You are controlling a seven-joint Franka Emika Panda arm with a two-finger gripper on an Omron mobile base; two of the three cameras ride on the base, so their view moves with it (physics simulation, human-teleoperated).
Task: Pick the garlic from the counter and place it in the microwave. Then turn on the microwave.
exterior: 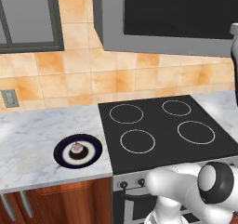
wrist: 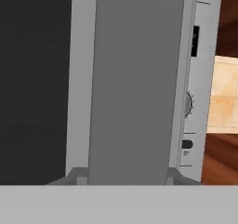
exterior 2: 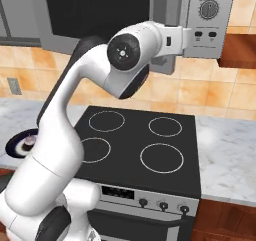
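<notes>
The garlic (exterior: 76, 148) (exterior 2: 31, 142), a tiny whitish-pink bulb, lies on a dark-blue plate (exterior: 93, 146) (exterior 2: 14, 148) on the marble counter (exterior: 32, 139) left of the stove. The microwave (exterior: 111, 32) (exterior 2: 210, 30) hangs above the stove, and its dark glass door looks closed or nearly so. My arm reaches up to it, far from the garlic. My gripper (exterior 2: 187, 36) (wrist: 124, 174) is at the door's right side, beside the control panel (wrist: 200, 79). A grey vertical door handle (wrist: 135, 79) spans the whole gap between my fingertips, so the jaws are shut on it.
The black four-ring stovetop (exterior: 162, 125) (exterior 2: 135, 145) lies under the microwave, with oven knobs on its front. A glass-fronted wall cabinet (exterior: 28, 18) hangs at the upper left and an outlet (exterior: 10, 98) is on the tiled wall. More marble counter (exterior 2: 225, 145) runs right of the stove.
</notes>
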